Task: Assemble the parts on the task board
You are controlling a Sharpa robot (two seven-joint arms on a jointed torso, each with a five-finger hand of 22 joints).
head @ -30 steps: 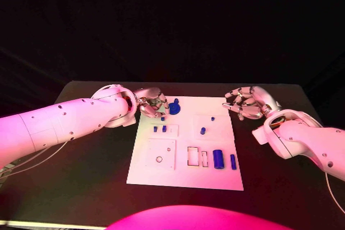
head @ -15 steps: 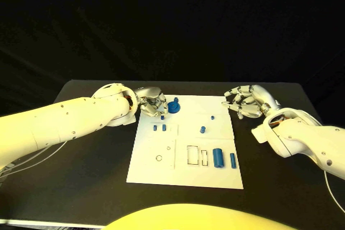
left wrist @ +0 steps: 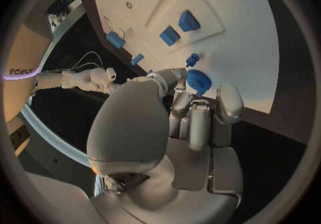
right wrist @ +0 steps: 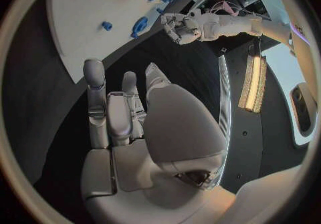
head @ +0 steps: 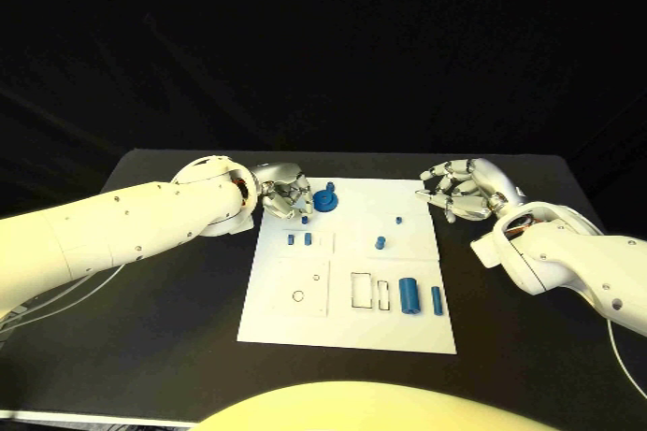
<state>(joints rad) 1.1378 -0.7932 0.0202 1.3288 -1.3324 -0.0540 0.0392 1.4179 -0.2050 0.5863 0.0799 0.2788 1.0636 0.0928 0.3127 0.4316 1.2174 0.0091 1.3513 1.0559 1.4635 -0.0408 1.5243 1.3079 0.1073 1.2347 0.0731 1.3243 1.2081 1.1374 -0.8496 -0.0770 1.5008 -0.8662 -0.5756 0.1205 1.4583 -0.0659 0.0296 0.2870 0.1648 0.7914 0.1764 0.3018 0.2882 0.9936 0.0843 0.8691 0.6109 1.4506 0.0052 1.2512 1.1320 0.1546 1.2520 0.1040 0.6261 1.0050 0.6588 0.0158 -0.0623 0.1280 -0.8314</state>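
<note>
Left hand point(head: 283, 195) curled at the task board point(head: 348, 323)'s far left corner, fingertips above the board beside the round blue part point(head: 326, 201), grip uncertain. Right hand point(head: 458, 193) off the board's far right corner, fingers curled in, holding nothing. Blue cylinders point(head: 409, 296) near the board's front right.

A black table point(head: 162, 337) stands before a dark backdrop, with what looks like 1 bright lamp strip point(right wrist: 253, 82) nearby.

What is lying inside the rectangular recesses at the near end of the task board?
On the task board, the two outlined recesses look empty. Two blue cylinders lie beside them, toward the right arm; whether these sit in their own pockets cannot be told.
</note>
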